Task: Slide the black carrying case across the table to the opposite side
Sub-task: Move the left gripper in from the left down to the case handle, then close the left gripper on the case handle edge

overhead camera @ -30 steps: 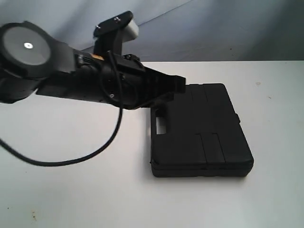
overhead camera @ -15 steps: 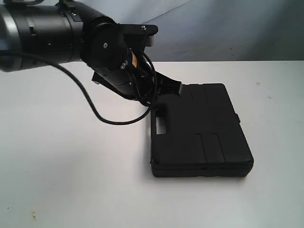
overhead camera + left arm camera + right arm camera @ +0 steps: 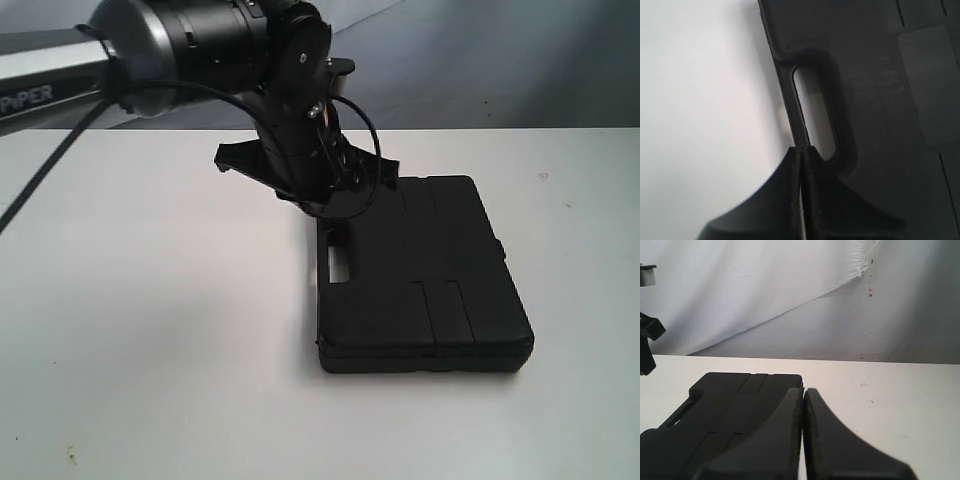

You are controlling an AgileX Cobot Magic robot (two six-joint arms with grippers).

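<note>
case point(image 3: 430, 285) lay centre-right on table point(image 3: 150, 350) | left gripper point(image 3: 801, 152): jaws together at its slotted edge, contact unclear | right gripper point(image 3: 803, 392): jaws together

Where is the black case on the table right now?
In the exterior view the case lies flat on the table, right of centre, its handle cut-out facing left; the left tool is at that handle edge.

I see the case point(image 3: 430, 290) lying flat and shut on the white desk point(image 3: 150, 350). Matte black, ribbed lid up, handle cut-out point(image 3: 338, 263) on its left edge, right of centre.
</note>
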